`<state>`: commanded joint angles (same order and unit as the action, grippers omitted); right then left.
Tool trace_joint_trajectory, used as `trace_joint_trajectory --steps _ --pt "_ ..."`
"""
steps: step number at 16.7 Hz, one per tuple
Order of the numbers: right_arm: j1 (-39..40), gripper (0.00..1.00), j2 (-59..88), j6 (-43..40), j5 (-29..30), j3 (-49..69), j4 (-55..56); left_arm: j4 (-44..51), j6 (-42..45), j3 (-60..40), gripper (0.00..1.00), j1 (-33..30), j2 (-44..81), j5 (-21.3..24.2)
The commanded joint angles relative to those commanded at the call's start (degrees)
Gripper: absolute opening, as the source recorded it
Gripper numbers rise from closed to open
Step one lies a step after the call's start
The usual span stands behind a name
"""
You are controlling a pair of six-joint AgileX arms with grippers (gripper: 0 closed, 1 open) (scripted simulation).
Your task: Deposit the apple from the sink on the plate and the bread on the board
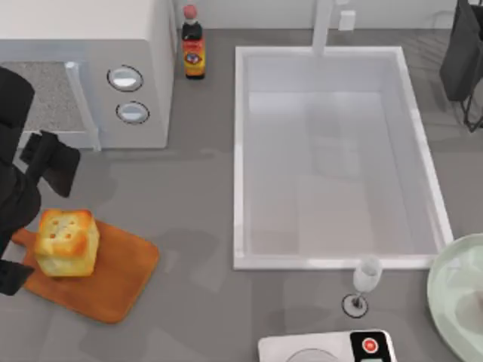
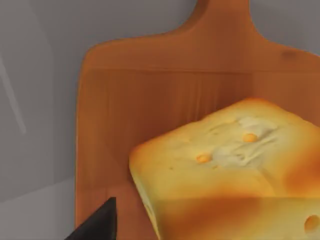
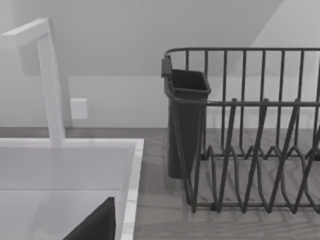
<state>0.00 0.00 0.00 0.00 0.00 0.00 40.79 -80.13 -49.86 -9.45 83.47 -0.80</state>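
While the bread (image 1: 67,241) rests on the board (image 1: 113,280), the left end effector hovers beside it

Top view looks down; left wrist hugs the bread (image 2: 235,170), shared overhead.

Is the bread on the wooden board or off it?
On it. The bread sits on the board at the table's left, with board showing around it in the left wrist view.
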Motion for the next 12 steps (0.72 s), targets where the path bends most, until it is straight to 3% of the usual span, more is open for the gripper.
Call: trace_joint_trajectory --steps 8,12 --pt "0.00 1.00 0.00 0.00 0.00 0.00 0.00 -16.21 31.46 19.85 1.00 3.73 -32.79 0.28" --pt "0.00 1.00 0.00 0.00 0.00 0.00 0.00 -25.62 51.87 31.32 1.00 5.92 -54.48 0.47"
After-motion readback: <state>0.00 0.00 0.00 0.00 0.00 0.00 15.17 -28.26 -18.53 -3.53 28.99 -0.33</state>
